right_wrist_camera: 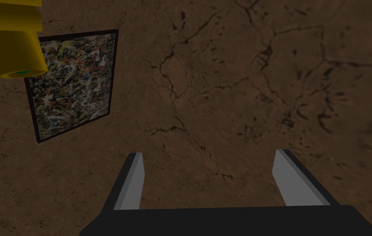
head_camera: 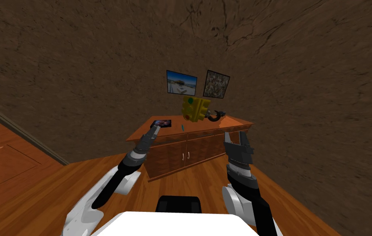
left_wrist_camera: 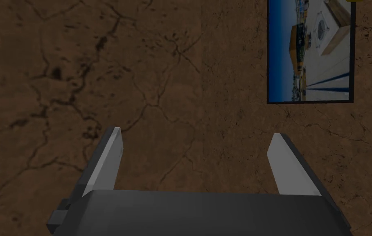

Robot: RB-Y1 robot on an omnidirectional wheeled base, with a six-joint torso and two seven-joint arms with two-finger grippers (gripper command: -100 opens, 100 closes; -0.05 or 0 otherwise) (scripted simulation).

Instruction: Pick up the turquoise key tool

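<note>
A small turquoise key tool (head_camera: 183,128) lies on top of a wooden sideboard (head_camera: 205,141), near its front edge. My left gripper (head_camera: 155,130) is raised at the sideboard's left front corner, to the left of the tool. Its fingers (left_wrist_camera: 106,163) stand open with nothing between them. My right gripper (head_camera: 235,139) hangs in front of the sideboard's right end, also open and empty, its fingers (right_wrist_camera: 132,181) pointing at the brown wall.
On the sideboard stand a yellow block-shaped object (head_camera: 195,108), a dark curved object (head_camera: 216,115) and a small dark picture tile (head_camera: 161,122). Two framed pictures (head_camera: 181,82) hang on the brown wall behind. Wooden floor surrounds the sideboard.
</note>
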